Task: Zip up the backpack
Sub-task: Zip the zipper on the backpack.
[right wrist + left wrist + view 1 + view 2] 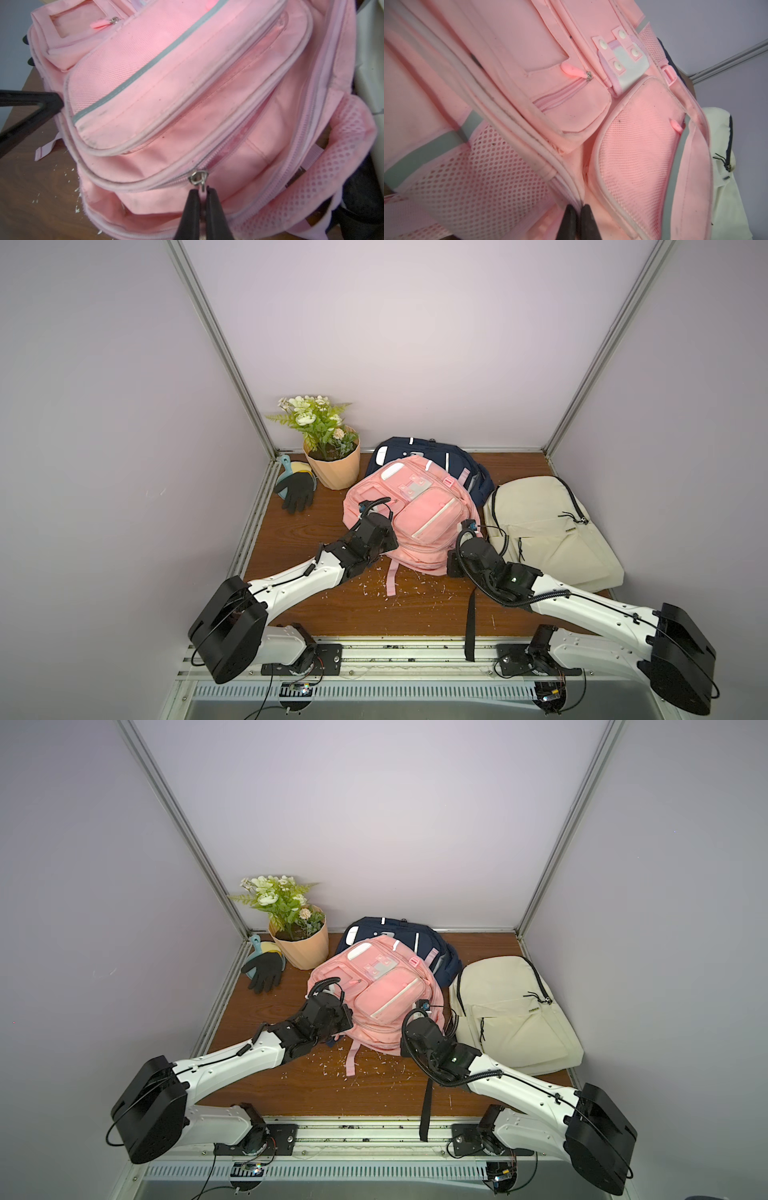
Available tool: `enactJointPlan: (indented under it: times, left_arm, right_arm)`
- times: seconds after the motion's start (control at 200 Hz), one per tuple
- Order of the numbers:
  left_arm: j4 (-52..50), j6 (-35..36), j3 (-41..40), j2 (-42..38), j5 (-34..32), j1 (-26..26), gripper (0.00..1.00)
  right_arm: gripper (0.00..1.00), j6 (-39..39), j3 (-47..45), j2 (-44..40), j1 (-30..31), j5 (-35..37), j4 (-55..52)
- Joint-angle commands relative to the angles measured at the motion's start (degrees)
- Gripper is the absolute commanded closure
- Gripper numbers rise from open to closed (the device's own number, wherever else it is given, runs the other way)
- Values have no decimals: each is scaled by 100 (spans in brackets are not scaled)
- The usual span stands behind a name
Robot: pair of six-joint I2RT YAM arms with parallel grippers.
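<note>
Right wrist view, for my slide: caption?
The right gripper shut on the zipper pull of the pink backpack.

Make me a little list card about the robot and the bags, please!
Bag being zipped: pink backpack
Right hand: shut on the zipper pull
Left hand: shut, pinching the pink backpack's side seam
Zipper: closed on one side of the pull, gaping on the other
Other bags: navy backpack behind, cream backpack beside
Also there: flower pot, black glove
</note>
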Motion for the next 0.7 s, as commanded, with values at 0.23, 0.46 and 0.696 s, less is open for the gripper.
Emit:
enactJointPlan:
  times: [0.23, 0.46, 0.696]
  left_arm:
    - [323, 2259, -320, -675, -260, -420, 46]
    - [1066, 4141, -272, -413, 515, -1416, 28]
    - [1316, 4645, -98, 349, 106, -1710, 34]
  right_arm:
    - [100, -584, 461, 134, 250, -189, 332]
    - [100, -828, 647, 100, 399, -405, 415]
    - [100, -940, 723, -22, 563, -468, 458]
